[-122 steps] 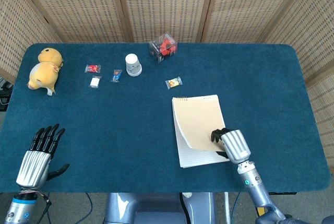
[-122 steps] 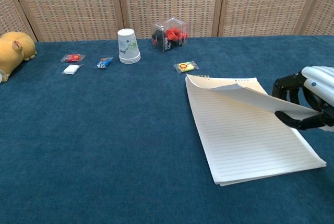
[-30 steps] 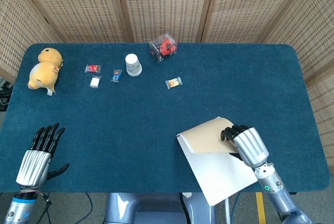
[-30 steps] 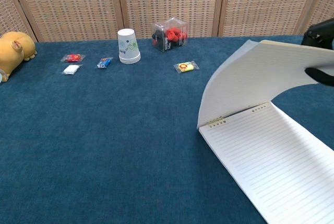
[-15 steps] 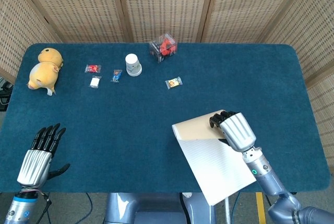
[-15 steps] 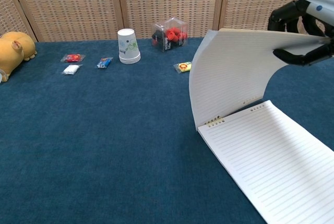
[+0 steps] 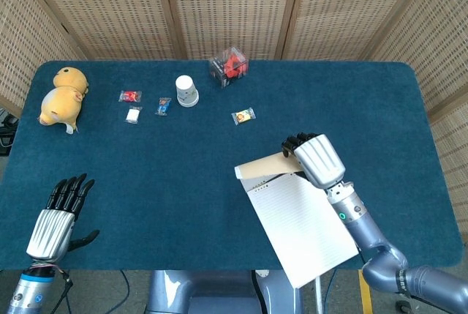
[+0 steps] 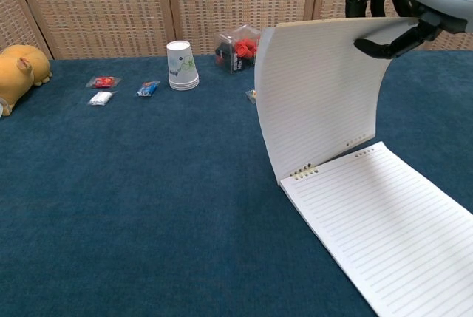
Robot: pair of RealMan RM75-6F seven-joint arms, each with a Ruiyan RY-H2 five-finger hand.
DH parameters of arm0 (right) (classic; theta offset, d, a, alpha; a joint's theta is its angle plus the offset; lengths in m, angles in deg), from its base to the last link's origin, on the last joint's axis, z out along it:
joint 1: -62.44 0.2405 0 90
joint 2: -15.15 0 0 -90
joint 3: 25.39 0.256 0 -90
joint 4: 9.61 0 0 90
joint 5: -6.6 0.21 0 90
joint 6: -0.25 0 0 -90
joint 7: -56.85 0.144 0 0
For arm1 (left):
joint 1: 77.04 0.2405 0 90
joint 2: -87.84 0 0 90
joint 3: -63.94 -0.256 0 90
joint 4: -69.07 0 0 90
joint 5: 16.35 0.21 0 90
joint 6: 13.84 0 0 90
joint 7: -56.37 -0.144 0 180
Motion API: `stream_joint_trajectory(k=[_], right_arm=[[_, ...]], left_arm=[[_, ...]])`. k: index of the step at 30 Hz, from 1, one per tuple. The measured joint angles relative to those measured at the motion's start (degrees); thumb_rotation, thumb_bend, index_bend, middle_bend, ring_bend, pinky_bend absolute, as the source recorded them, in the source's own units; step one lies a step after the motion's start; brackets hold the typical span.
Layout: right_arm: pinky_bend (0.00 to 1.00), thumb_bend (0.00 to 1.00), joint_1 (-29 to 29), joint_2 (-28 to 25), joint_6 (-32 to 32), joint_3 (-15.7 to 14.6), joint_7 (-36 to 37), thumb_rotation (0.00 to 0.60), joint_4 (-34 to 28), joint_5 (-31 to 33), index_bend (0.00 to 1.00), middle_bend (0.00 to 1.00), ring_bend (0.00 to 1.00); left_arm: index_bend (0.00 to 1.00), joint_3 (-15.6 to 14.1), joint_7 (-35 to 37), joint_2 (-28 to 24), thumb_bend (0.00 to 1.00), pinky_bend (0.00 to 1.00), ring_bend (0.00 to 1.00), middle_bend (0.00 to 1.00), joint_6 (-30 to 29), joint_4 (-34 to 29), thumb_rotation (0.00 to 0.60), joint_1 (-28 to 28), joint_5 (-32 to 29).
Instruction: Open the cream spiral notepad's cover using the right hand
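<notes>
The cream spiral notepad (image 7: 303, 227) (image 8: 384, 221) lies at the table's near right, its lined first page showing and its near corner hanging over the front edge. Its cover (image 7: 262, 167) (image 8: 314, 99) stands nearly upright from the spiral binding, lined inner side facing the chest camera. My right hand (image 7: 314, 159) (image 8: 403, 7) pinches the cover's free top edge, raised above the pad. My left hand (image 7: 53, 220) hovers at the near left corner with its fingers spread and nothing in it; the chest view does not show it.
Along the far side sit a yellow plush toy (image 7: 62, 96) (image 8: 18, 72), three small wrapped sweets (image 7: 131, 96) (image 8: 103, 82), a white paper cup (image 7: 186, 90) (image 8: 181, 66), a clear box of red pieces (image 7: 229, 66) (image 8: 240, 48) and a yellow sweet (image 7: 243, 116).
My right hand has carried the cover's edge up and toward the far left, so the cover went from a curled slant to nearly vertical. The pad and left hand stay put.
</notes>
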Motion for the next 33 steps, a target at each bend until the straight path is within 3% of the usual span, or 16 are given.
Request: stream_joint_trajectory(k=[25, 28, 33], right_arm=[[0.71, 0.48, 10.4, 5.8, 8.8, 4.5, -7.2, 0.600, 3.5, 10.7, 0.61, 0.61, 0.55], [0.67, 0.44, 11.8, 7.0, 9.7, 4.8, -7.5, 0.600, 5.1, 11.8, 0.57, 0.57, 0.51], [0.55, 0.29, 14.1, 8.6, 12.0, 5.4, -8.3, 0.600, 7.5, 14.3, 0.42, 0.42, 0.36]], left_arm=[[0.00, 0.3, 2.5, -0.3, 0.01, 0.04, 0.00, 0.00, 0.8, 0.8, 0.600, -0.4, -1.4], [0.00, 0.3, 2.9, -0.3, 0.01, 0.04, 0.00, 0.00, 1.2, 0.8, 0.600, -0.6, -1.7], [0.00, 0.1, 3.2, 0.0, 0.01, 0.02, 0.00, 0.00, 1.7, 1.0, 0.600, -0.9, -1.7]])
